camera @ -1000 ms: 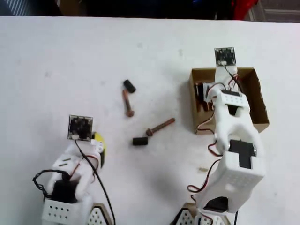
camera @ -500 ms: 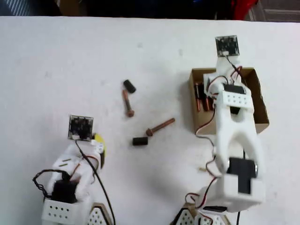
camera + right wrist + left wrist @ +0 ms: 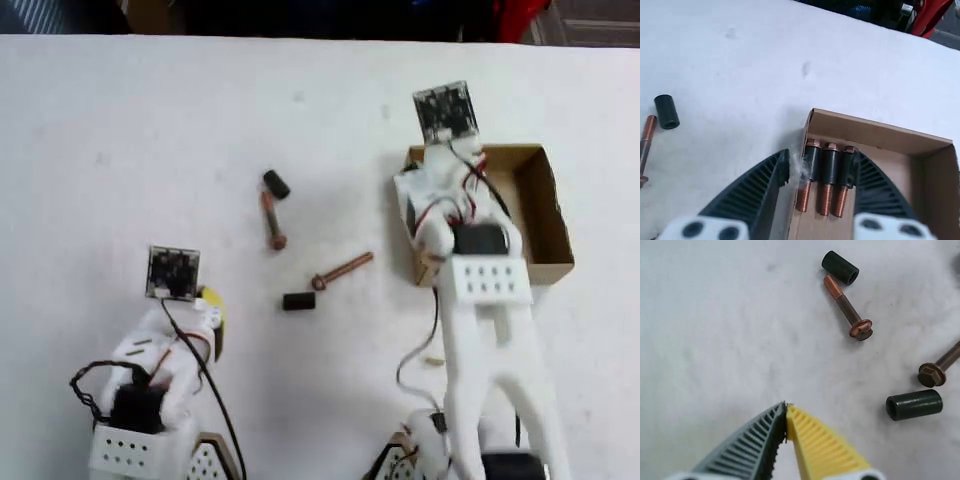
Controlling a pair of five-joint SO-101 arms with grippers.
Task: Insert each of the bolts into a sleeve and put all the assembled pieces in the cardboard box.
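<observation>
Right fingers (image 3: 762,186) now above cardboard box (image 3: 880,134)

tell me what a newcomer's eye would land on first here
The right tool hangs open over the cardboard box, one finger outside its wall, above three sleeved bolts lying side by side inside. Out on the white table between the arms, two bare bolts and two black sleeves lie loose, unassembled. The left tool sits shut just short of them.
</observation>
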